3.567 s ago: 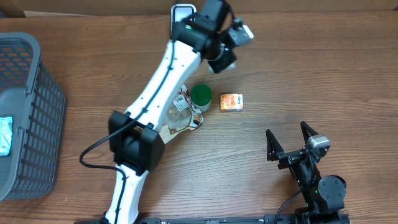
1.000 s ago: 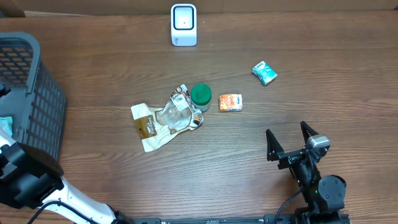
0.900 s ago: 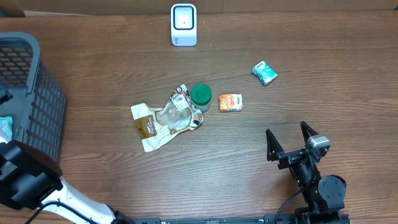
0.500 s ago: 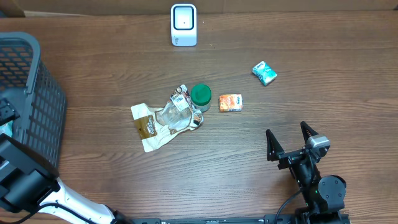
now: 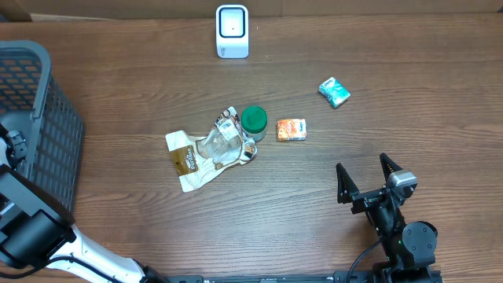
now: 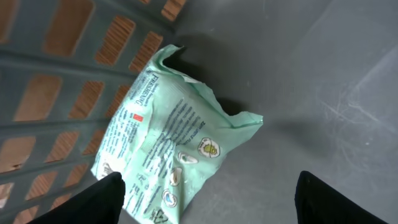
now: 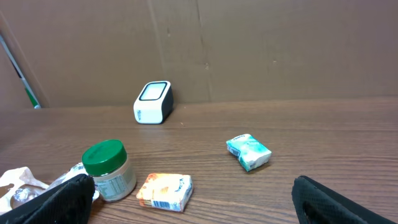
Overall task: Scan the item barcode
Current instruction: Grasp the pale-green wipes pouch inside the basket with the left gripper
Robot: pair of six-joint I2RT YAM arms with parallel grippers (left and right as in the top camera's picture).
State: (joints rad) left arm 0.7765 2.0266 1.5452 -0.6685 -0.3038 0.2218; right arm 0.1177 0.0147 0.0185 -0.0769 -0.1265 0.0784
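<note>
Green and crinkly, the packet (image 6: 177, 155) lies flat on the grey floor of the basket (image 6: 62, 62), tucked against the wall with the holes. I think this is the thing to scan next. From above, the basket sits at the 9 o'clock edge of the desk (image 5: 409, 118), and the left arm reaches into it.

The left tool (image 6: 208, 196) hangs right over the packet. Its two black fingers (image 6: 93, 202) stand wide apart, one at each bottom corner of the left wrist view. Nothing is between them, so it holds nothing.

In that view the packet lies a little toward 11 o'clock from the middle of the tool. Its long side runs from 7 o'clock up to 1 o'clock. The fingers line up from 9 to 3 o'clock. So I think the tool has to slide a bit toward 11 o'clock, maybe turn a little, and then go down. Then the fingers can close across the thin way of the packet.

The right tool (image 5: 365, 179) rests at 5 o'clock on the desk, wide open and empty. It is well apart from the basket, so the left arm is much nearer.

The white scanner (image 5: 232, 31) stands at 12 o'clock, also well apart from the basket. The packet looks soft, so it may bend or slip on the way there.
</note>
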